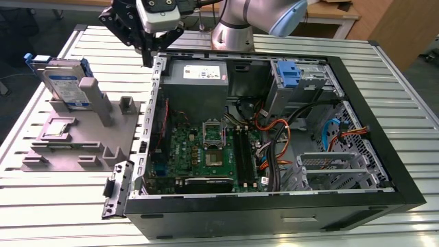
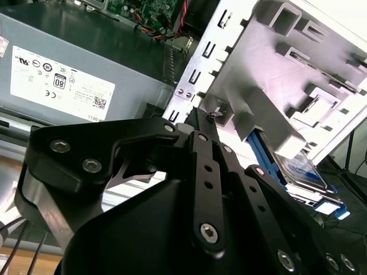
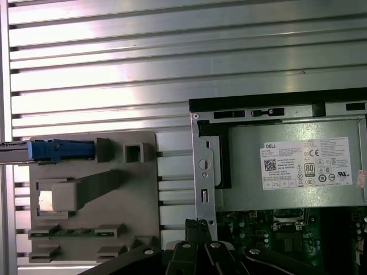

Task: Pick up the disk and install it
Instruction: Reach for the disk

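A: What's nearest?

B: The open case (image 1: 274, 208), lying on the slatted table (image 1: 55, 216). Inside it the motherboard (image 1: 205, 154) sits toward the exterior view's left, with a metal cage (image 1: 329, 164) toward its right.

A: And the disk?

B: The disk (image 1: 65, 85) is outside the case, off to the exterior view's left. It stands on edge at the far end of a grey fixture (image 1: 82, 144), blue-edged, with its label facing the camera. Nothing is touching it but the fixture.

A: Where's the gripper?

B: Farther back still. The gripper (image 1: 147, 63) hangs at the case's far corner on the exterior view's left, between the disk and the power supply (image 1: 195, 77). Its tips are close to the case's side wall, though I can't tell whether they touch it.

A: Holding anything?

B: No. In both wrist views the fingers are pressed together with nothing between them, and they are well apart from the disk.

A: Behind that?

B: The arm (image 1: 240, 25), rising beyond the case's far wall.
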Available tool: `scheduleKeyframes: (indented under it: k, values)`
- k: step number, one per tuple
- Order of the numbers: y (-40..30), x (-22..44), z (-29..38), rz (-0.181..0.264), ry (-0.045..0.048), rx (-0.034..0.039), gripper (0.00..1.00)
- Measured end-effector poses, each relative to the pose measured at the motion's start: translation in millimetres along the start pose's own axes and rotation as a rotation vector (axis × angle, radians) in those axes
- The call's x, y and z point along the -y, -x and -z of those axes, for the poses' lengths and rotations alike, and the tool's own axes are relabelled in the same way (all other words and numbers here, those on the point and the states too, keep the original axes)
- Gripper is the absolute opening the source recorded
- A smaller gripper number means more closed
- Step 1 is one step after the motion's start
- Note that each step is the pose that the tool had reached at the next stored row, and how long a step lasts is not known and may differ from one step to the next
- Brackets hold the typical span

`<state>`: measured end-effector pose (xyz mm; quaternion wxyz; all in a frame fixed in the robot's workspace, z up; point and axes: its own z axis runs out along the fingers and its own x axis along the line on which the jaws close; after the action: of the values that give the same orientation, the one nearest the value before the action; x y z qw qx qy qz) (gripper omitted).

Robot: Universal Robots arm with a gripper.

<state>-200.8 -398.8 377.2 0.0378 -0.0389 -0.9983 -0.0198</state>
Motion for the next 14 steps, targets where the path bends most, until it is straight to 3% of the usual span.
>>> scheduleKeyframes:
  k: [1, 3, 14]
  values:
    - [-0.2, 0.0, 0.0, 0.000, 0.0000, -0.0002, 0.10]
    - [-4.1, 0.4, -2.1, 0.000, -0.0010, -0.0117, 0.10]
    - [-5.1, 0.6, -3.1, -0.001, -0.0014, -0.0182, 0.10]
